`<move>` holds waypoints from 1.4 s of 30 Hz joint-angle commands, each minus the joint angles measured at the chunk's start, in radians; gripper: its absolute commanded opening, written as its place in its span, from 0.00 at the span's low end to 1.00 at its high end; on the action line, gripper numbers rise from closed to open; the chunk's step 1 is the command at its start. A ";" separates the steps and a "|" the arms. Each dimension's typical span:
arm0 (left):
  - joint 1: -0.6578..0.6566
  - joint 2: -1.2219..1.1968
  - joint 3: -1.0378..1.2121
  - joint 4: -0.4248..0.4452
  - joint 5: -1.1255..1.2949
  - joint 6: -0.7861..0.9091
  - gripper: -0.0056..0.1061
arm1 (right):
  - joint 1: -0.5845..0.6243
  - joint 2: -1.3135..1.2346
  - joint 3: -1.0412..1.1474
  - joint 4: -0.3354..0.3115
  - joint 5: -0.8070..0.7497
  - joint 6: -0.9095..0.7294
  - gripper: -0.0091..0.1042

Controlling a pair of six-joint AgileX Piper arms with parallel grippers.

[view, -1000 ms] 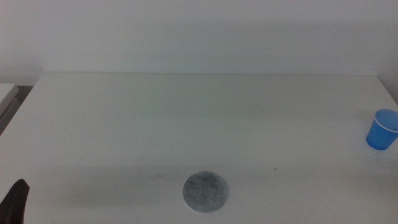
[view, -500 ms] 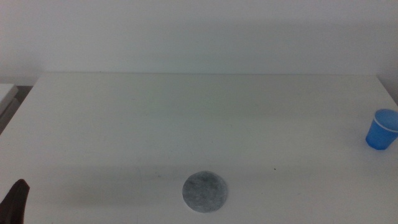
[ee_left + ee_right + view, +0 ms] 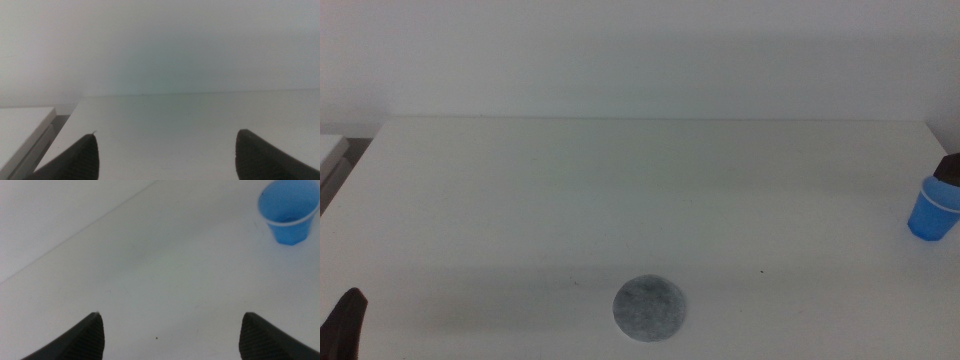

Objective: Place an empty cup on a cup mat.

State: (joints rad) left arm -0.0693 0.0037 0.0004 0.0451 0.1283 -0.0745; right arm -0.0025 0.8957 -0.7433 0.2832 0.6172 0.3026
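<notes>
- Right gripper (image 3: 170,335) hangs over the table's (image 3: 620,190) right edge by the tapered blue cup (image 3: 932,211), fingers wide.
- Left gripper (image 3: 165,155) waits at the near-left corner, fingers wide.
- Flat speckled cup mat (image 3: 649,309) lies near the front edge.

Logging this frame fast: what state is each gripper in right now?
Left gripper: open, holding nothing, waiting well above the table's left.
Right gripper: open, holding nothing, coming in near the blue cup.

Light even, diffuse, fairly bright; white flat bench (image 3: 640,190) slightly washed out, no glare spots. Faint soft shadow band across bench in middle view. All views soft, low contrast. Small bright blue plastic cup (image 3: 288,211) blurred in right wrist view.
</notes>
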 commanded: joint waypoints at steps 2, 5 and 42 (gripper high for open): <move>-0.001 -0.004 0.000 0.000 -0.013 -0.003 0.89 | -0.004 0.001 -0.006 -0.014 -0.009 -0.004 0.90; -0.001 -0.004 0.000 0.000 -0.013 -0.003 0.89 | -0.010 0.022 -0.036 -0.073 0.009 -0.026 0.90; -0.001 -0.004 0.000 0.000 -0.013 -0.003 0.89 | -0.336 0.991 -0.534 -0.123 0.065 -0.120 0.52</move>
State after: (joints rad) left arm -0.0693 0.0037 0.0004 0.0451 0.1283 -0.0745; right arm -0.3308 1.8798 -1.2609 0.1615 0.6996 0.1900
